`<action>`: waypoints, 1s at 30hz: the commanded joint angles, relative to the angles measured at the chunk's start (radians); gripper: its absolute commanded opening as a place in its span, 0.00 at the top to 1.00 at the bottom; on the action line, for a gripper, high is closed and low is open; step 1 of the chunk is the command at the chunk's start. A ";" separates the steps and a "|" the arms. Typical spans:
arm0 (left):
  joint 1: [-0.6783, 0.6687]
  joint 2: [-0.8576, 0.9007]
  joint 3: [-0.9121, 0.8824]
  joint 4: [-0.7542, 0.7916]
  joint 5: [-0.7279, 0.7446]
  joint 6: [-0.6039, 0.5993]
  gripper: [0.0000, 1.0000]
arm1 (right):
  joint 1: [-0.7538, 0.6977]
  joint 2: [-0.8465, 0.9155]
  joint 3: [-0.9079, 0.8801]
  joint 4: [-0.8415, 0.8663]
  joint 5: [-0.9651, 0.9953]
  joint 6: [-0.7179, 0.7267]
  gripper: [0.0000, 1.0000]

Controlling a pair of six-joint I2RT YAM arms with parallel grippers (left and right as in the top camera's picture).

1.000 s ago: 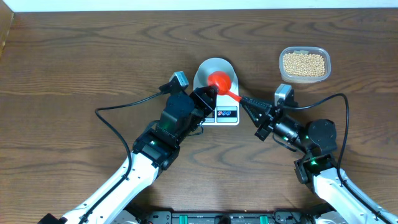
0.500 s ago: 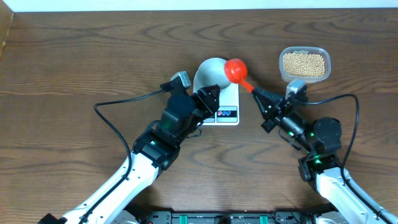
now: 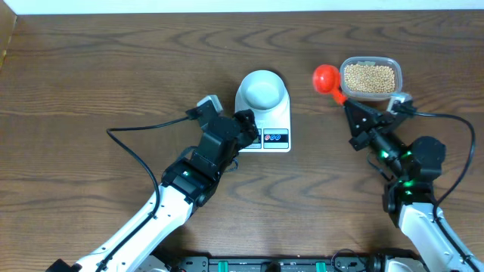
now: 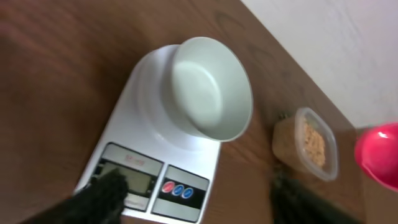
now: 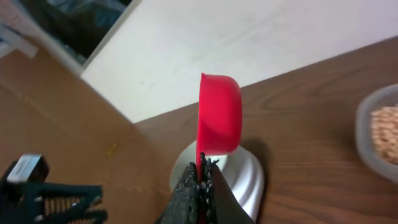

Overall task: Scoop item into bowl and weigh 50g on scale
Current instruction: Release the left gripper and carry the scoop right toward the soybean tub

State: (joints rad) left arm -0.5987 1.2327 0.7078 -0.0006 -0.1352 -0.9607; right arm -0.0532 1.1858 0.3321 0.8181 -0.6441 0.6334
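The left end effector (image 4: 202,200) stands with its fingers apart before the scale (image 3: 276,138), which carries the bowl (image 3: 262,89). The right end effector (image 3: 352,109) is clamped on a red scoop (image 3: 326,76), held just beside the beans (image 3: 370,78) in their clear tub (image 3: 398,79) on the tabletop (image 3: 91,68).

My overhead feed: dark brown wood grain streaks the table (image 3: 91,68). A pale grey bowl (image 3: 262,89) tops the white scale (image 3: 286,117), its buttons (image 3: 275,137) red and blue. At two o'clock, tan-yellow beans (image 3: 370,78) fill a clear tub (image 3: 369,61) beside a red scoop (image 3: 326,76).
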 commanded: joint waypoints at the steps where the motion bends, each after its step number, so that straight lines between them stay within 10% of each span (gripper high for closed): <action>1: -0.002 0.002 0.022 -0.045 -0.043 0.011 0.16 | -0.019 0.023 0.014 -0.003 -0.037 0.024 0.99; 13: -0.002 0.002 0.022 -0.097 -0.192 0.135 0.13 | -0.018 0.175 0.014 0.049 -0.116 0.024 0.99; 19: -0.002 0.002 0.022 -0.097 -0.192 0.330 0.64 | -0.018 0.195 0.014 0.126 -0.152 0.024 0.99; 30: -0.002 0.002 0.021 -0.172 -0.190 0.336 0.80 | -0.018 0.195 0.014 0.126 -0.146 0.023 0.99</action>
State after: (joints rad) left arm -0.5987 1.2331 0.7086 -0.1646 -0.3019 -0.6491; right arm -0.0673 1.3773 0.3321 0.9386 -0.7856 0.6510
